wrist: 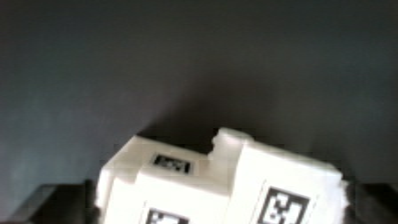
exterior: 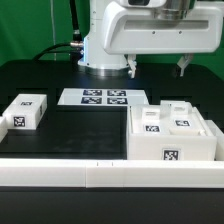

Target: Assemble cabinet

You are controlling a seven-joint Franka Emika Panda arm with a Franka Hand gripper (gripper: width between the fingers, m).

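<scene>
We locate the cabinet (exterior: 172, 135) at the lower right of the exterior view, resting on the black table (exterior: 80, 130). It is near the marker board (exterior: 100, 97) and well apart from the small white block (exterior: 25, 112) at the left. The gripper (exterior: 156, 67) hangs above it at the upper right, jaws spread, pinching nothing. We judge the cabinet rigid, fairly light plastic with smooth, somewhat slippery faces; grasp across one thick wall, clear of the tags. The exterior view gives the whole layout and the gap beneath the gripper. The wrist view shows only the cabinet (wrist: 214, 185), close and blurred, with a notched edge
</scene>
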